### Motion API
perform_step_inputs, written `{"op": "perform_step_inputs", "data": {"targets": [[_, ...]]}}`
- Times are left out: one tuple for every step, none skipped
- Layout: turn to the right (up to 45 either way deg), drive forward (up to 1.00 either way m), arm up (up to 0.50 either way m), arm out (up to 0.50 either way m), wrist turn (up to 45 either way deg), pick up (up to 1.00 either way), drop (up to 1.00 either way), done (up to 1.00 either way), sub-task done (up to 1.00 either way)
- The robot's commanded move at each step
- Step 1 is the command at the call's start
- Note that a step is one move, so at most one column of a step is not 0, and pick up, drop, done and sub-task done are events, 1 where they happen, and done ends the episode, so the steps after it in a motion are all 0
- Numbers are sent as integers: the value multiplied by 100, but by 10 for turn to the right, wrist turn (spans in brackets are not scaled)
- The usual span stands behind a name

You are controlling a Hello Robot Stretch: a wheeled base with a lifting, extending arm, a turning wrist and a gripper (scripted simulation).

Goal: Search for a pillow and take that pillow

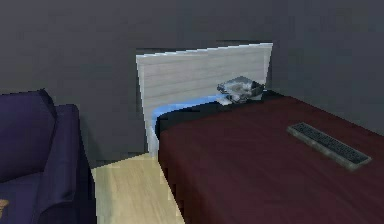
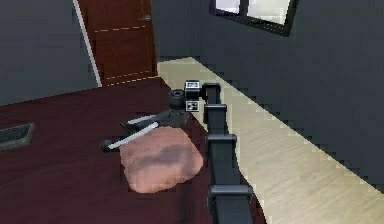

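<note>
In the arm side view the arm [image 2: 222, 165] is rising from the bottom edge across the bed [image 2: 60, 175], whose dark red cover is lying under everything near. Just beside the arm, toward the view's left, the pillow [image 2: 158, 165] is lying flat on the cover as a pink, rounded, soft mass. The gripper [image 2: 117, 137] is showing at the pillow's far edge, its fingers [image 2: 135, 136] pointing toward the view's left. Its fingers are set open and it is holding nothing; whether it is touching the pillow cannot be told. The step in hand is judged to be the grasp. To do it well, the fingers should be taking the pillow's thick middle rather than its thin rim, deep enough that the soft fill is not slipping out. The lift should be going straight up until the pillow is hanging clear of the cover. Farther out, a flat dark thing [image 2: 14, 135] is lying on the bed well apart from the pillow and is needing no handling. Beyond the bed, the floor [image 2: 290, 140], a door [image 2: 120, 40] and a window [image 2: 255, 12] are showing. In the forward view the headboard [image 1: 200, 70] is closing the bed's far end.
</note>
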Motion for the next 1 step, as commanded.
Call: {"op": "perform_step_inputs", "data": {"targets": [[0,0,-30,0,0,0,0,0,0]]}}
